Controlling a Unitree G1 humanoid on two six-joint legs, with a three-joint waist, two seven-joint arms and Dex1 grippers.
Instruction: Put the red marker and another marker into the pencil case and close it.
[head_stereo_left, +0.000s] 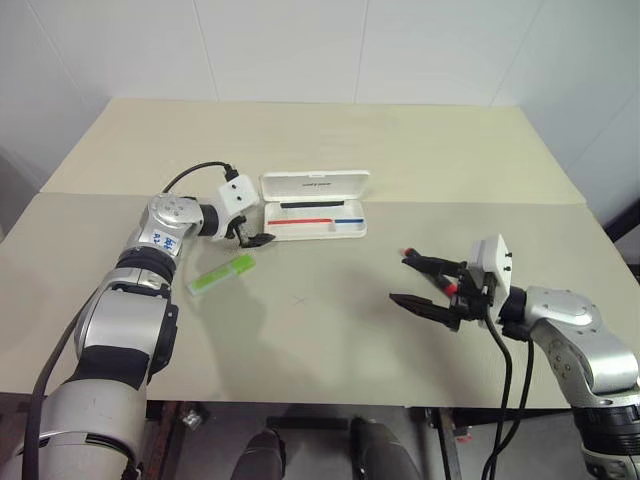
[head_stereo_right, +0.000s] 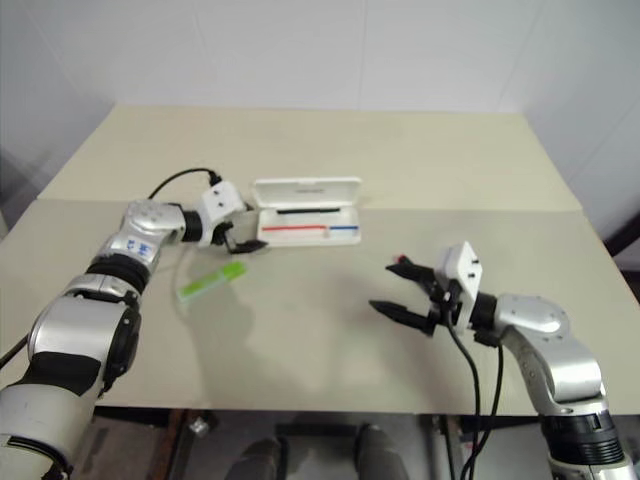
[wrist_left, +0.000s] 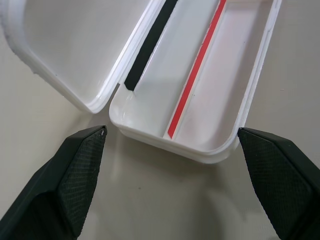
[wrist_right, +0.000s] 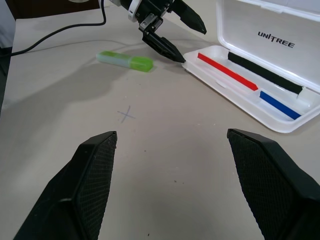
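Observation:
The pencil case (head_stereo_left: 313, 228) lies open on the table, lid (head_stereo_left: 315, 185) folded back, with a black strip and red and blue lines inside. My left gripper (head_stereo_left: 258, 240) is open at the case's left end, and in its wrist view its fingertips (wrist_left: 90, 145) stand on either side of that end. The green highlighter (head_stereo_left: 222, 273) lies on the table just in front of that gripper. My right gripper (head_stereo_left: 398, 277) hangs open and empty at the right. A black stick with red ends, apparently the red marker (head_stereo_left: 406, 251), lies by its far finger, partly hidden.
A small pencilled cross (wrist_right: 126, 115) marks the table between the grippers. The table (head_stereo_left: 330, 340) is made of two beige boards joined along a seam behind the case. A black cable (head_stereo_left: 190, 175) loops from the left wrist.

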